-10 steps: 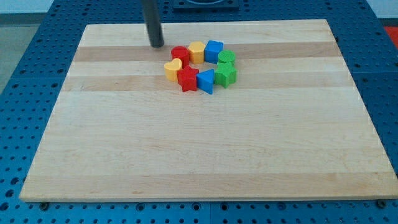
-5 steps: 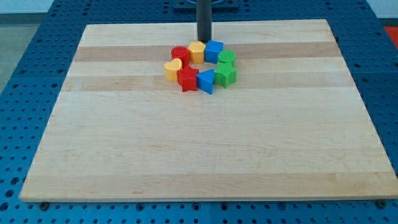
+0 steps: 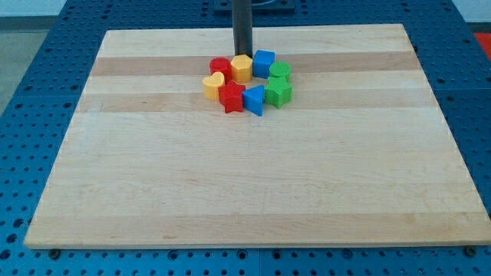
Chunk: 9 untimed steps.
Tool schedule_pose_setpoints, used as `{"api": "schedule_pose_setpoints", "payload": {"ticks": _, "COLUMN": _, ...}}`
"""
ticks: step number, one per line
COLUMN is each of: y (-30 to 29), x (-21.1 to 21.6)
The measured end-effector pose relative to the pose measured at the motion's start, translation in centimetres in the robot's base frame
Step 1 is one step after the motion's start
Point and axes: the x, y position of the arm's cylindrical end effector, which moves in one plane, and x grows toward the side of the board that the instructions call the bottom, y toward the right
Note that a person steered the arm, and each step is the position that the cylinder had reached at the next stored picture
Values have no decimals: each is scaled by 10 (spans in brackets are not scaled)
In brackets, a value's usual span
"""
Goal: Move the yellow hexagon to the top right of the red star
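Note:
The yellow hexagon (image 3: 242,69) sits in a ring of blocks near the top middle of the wooden board (image 3: 153,169). The red star (image 3: 231,97) lies below and slightly left of it, at the ring's lower left. My tip (image 3: 242,56) is right at the hexagon's top edge, touching or nearly touching it. The dark rod rises straight up out of the view's top.
The ring also holds a red round block (image 3: 221,68) left of the hexagon, a blue cube (image 3: 264,63) to its right, a yellow heart (image 3: 213,85), a blue block (image 3: 254,100), and two green blocks (image 3: 279,72) (image 3: 278,91).
My tip moved right along the top of the board, then slightly left and down onto the hexagon's top edge. The hexagon has shifted a little downward into the ring.

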Motion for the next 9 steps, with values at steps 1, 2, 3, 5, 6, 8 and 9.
{"api": "schedule_pose_setpoints", "payload": {"ticks": 1, "y": -3, "x": 14}}
{"api": "schedule_pose_setpoints", "payload": {"ticks": 2, "y": 2, "x": 18}}
{"api": "schedule_pose_setpoints", "payload": {"ticks": 3, "y": 7, "x": 22}}
{"api": "schedule_pose_setpoints", "payload": {"ticks": 5, "y": 12, "x": 50}}
{"api": "schedule_pose_setpoints", "payload": {"ticks": 6, "y": 12, "x": 48}}
{"api": "schedule_pose_setpoints", "payload": {"ticks": 8, "y": 12, "x": 6}}
{"api": "schedule_pose_setpoints", "payload": {"ticks": 9, "y": -4, "x": 1}}
